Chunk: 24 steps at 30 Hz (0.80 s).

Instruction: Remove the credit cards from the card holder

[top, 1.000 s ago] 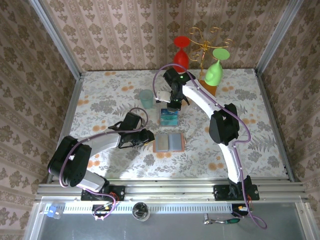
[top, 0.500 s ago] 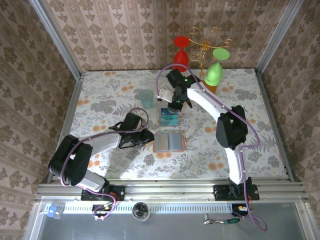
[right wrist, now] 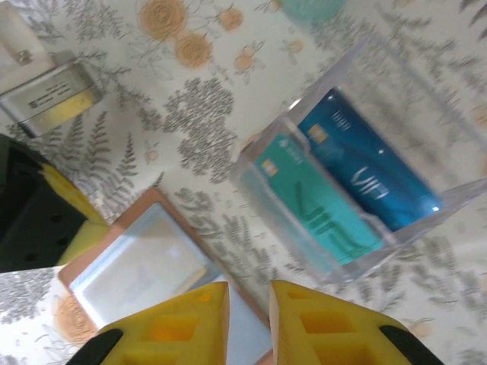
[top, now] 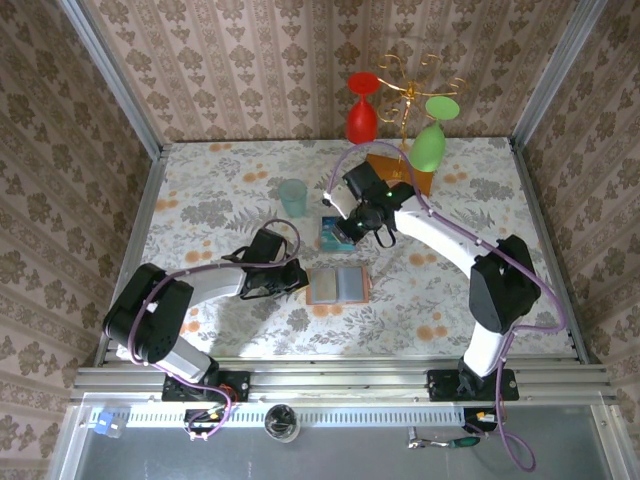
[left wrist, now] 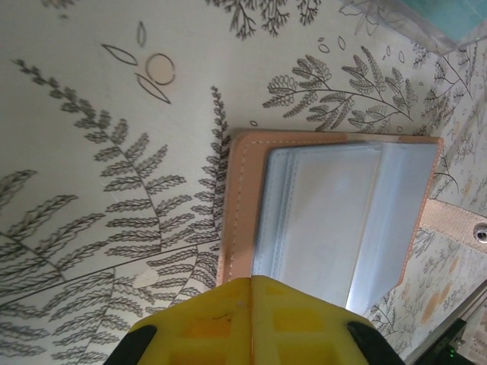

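The card holder (top: 338, 286) lies open on the table, tan rim (left wrist: 237, 220) around pale grey-blue pockets (left wrist: 335, 220). My left gripper (left wrist: 252, 283) is shut with nothing between its fingers, its tip at the holder's left edge (top: 300, 280). Two credit cards, a teal one (right wrist: 319, 209) and a blue one (right wrist: 365, 171), stand in a clear plastic box (top: 337, 233) behind the holder. My right gripper (right wrist: 249, 293) hangs above the box, its yellow fingers a narrow gap apart and empty.
A teal tumbler (top: 292, 197) stands left of the box. At the back right a gold glass rack on an orange wooden base (top: 398, 166) carries a red glass (top: 362, 118) and a green glass (top: 428, 146). Metal rails edge the table.
My right arm has swung nearer, carrying its gripper from behind the clear box to above it. My left gripper has closed at the holder's left edge.
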Available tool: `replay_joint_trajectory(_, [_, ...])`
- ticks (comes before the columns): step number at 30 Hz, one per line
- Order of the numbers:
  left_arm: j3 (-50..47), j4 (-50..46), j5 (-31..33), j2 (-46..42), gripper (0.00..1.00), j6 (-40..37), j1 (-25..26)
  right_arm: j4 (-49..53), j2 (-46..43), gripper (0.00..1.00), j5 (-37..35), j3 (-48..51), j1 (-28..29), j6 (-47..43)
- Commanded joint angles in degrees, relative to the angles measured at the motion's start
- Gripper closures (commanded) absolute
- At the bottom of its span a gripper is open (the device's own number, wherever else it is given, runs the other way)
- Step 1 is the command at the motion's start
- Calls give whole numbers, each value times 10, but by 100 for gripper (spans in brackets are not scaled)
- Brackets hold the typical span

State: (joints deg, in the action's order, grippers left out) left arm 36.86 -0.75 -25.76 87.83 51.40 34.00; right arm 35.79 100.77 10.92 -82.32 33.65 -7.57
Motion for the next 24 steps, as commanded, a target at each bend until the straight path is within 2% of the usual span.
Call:
replay_joint_trajectory(1, [-8, 9, -8, 3, 93, 9, 6, -47, -36, 79, 28, 40, 16, 110])
replay_joint_trajectory(6, [-7, 6, -4, -3, 93, 9, 14, -77, -52, 79, 20, 74, 31, 210])
replay_joint_trajectory(15, [-9, -10, 12, -3, 96, 6, 26, -149, -61, 80, 50, 157, 42, 402])
replay_joint_trajectory(24, [-12, -27, 24, -4, 98, -4, 28, -184, -52, 82, 57, 205, 59, 472])
